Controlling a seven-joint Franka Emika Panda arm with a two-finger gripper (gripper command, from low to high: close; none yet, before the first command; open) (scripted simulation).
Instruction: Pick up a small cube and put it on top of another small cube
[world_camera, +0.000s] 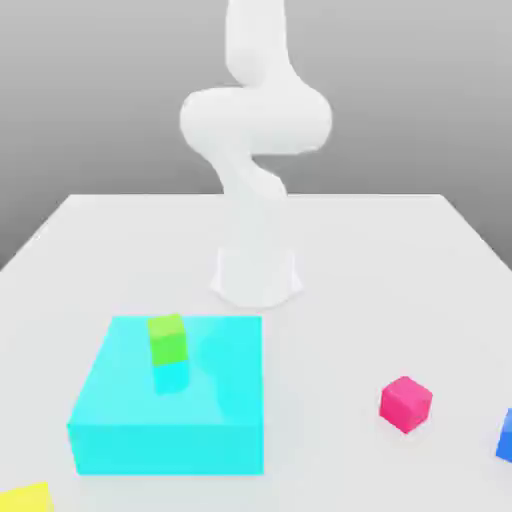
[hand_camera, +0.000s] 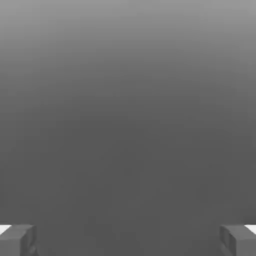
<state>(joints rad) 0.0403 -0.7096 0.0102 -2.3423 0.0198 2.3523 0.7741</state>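
Nothing picked yet, so this looks like the approach step. The gripper (hand_camera: 128, 240) has its fingers (hand_camera: 17, 240) spread wide with nothing between them, facing blank grey. On the white table (world_camera: 400, 240), the green cube (world_camera: 167, 338) sits on top of the big cyan block (world_camera: 170, 400), at about eleven o'clock on its top face. The pink cube (world_camera: 405, 403) lies well apart toward three o'clock. Next, I'd judge, the arm (world_camera: 255, 120) must swing down over one small cube and straddle it squarely.
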